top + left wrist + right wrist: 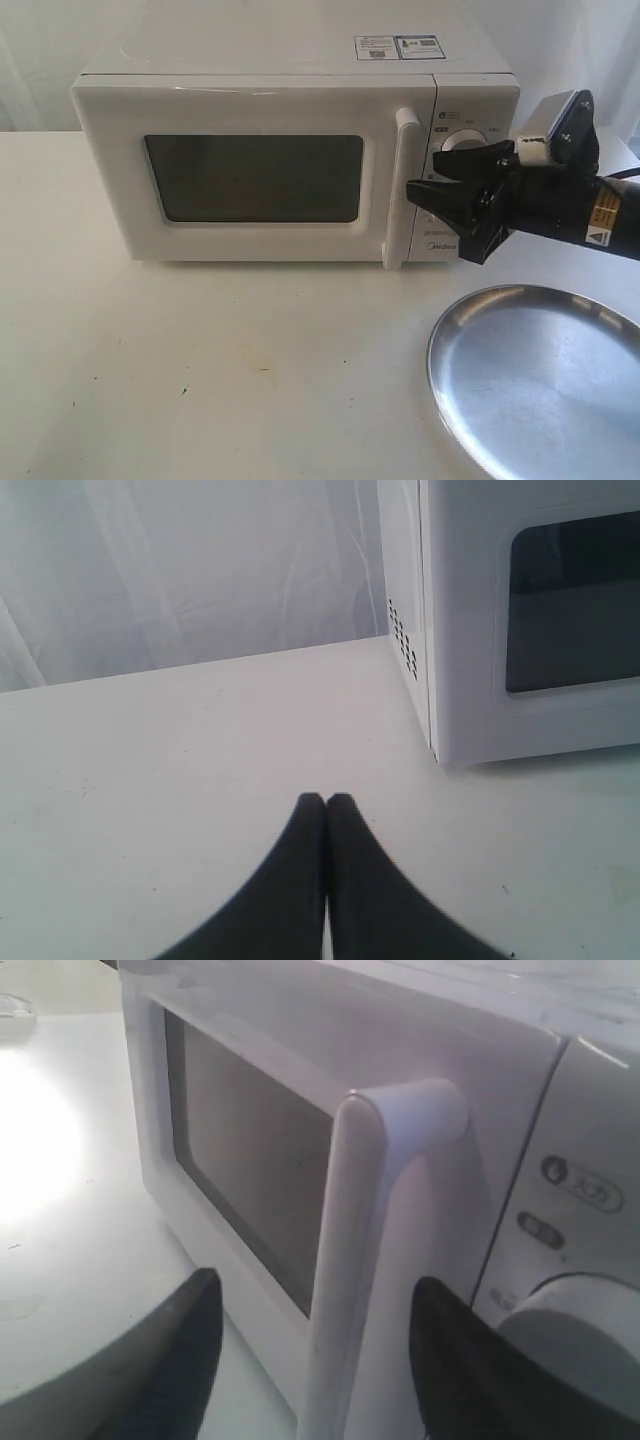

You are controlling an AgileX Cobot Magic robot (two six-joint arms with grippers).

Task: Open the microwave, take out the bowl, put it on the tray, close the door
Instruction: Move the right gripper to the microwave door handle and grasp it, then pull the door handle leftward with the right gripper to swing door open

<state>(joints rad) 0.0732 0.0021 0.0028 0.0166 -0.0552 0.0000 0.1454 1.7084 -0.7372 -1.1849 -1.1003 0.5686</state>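
The white microwave (270,100) stands at the back of the table. Its door (110,170) is shut, and the dark window shows nothing inside. The bowl is hidden. My right gripper (422,185) is open at the vertical bar handle (405,190). In the right wrist view the handle (350,1260) runs between the two black fingers (190,1340), and I cannot tell whether they touch it. The silver tray (540,380) lies empty at the front right. My left gripper (325,800) is shut on nothing, high over the table beside the microwave's side wall (405,600).
The white table (200,360) stretches in front of the microwave. The round dial (462,140) and control panel sit right of the handle, just behind the right arm. A white curtain (180,570) hangs behind the table.
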